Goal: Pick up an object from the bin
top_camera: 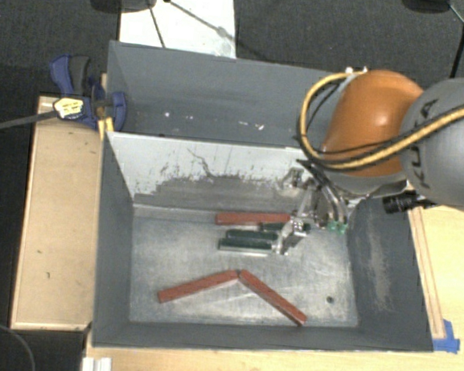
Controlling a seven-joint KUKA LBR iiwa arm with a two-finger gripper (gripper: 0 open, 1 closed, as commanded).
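Hand apparently touching dark-green bar.

Red-brown sticks, dark green bar, grey bin

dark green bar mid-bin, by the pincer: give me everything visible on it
The dark green bar is slim, straight and matte, possibly plastic or painted wood. It lies flat on the bin floor near the middle, running left to right. It sits just in front of a longer red-brown bar and parallel to it; whether they touch cannot be told. Its right end reaches under the pincer, and contact there is unclear.
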